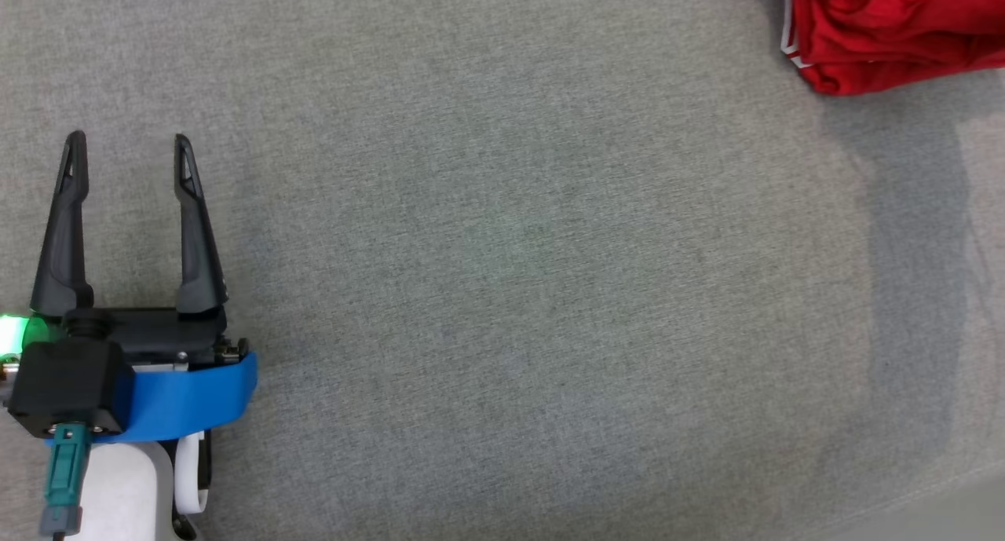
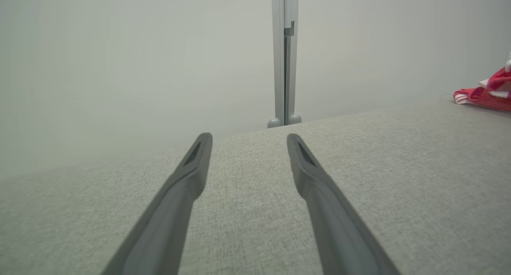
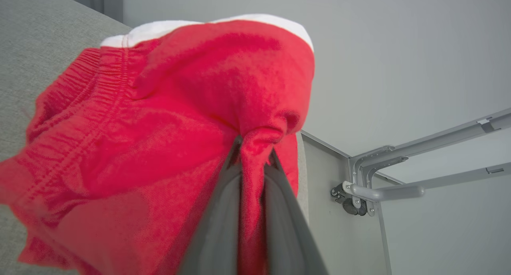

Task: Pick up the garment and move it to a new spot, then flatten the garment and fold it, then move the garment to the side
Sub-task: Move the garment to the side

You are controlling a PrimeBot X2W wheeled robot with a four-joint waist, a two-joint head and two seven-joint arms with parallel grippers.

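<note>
Bunching at the far right of the grey bench, the red, white-trimmed garment has a fold pinched between the narrow jaws of the right gripper. The left gripper sits near left, jaws wide, holding nothing.

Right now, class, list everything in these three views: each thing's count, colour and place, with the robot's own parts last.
garment: one, red with white trim, bunched at the surface's far right
surface: one, grey fabric, under everything
post: one, pale grey, upright behind the surface
frame: one, grey metal, beyond the surface's edge
wall: one, pale, behind the surface
left claw: one, dark, open above bare surface, left
right claw: one, dark, shut on the garment
</note>
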